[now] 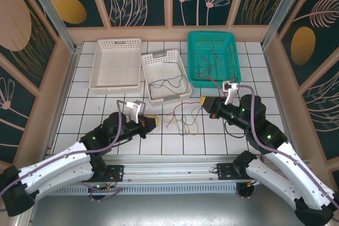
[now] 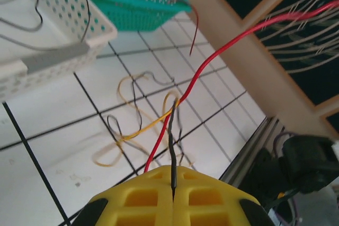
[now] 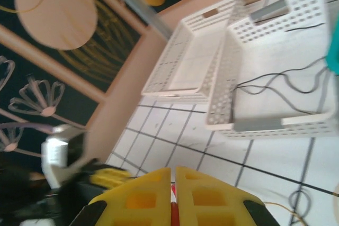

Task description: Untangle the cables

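**From above:** the cables (image 1: 183, 121) lie knotted on the table (image 1: 85, 104) just in front of the white basket (image 1: 167, 75), between the left pincer (image 1: 152, 124) and the right pincer (image 1: 205, 102).

**Left wrist:** the left pincer (image 2: 174, 183) is pressed together on a black cable (image 2: 171, 141), and a red cable (image 2: 238, 39) stretches away.

**Right wrist:** the right pincer (image 3: 172, 202) pinches a red strand, which we take to be that red cable.

We judge that the pulling-apart step is in hand. Next, the arms need to draw slowly apart.

Across your upper frame sit the left basket (image 1: 116, 67), middle basket (image 1: 158, 71) and right basket (image 1: 212, 35). Just below the middle one, a cable tangle (image 1: 185, 123) lies on the tabletop (image 1: 175, 144).
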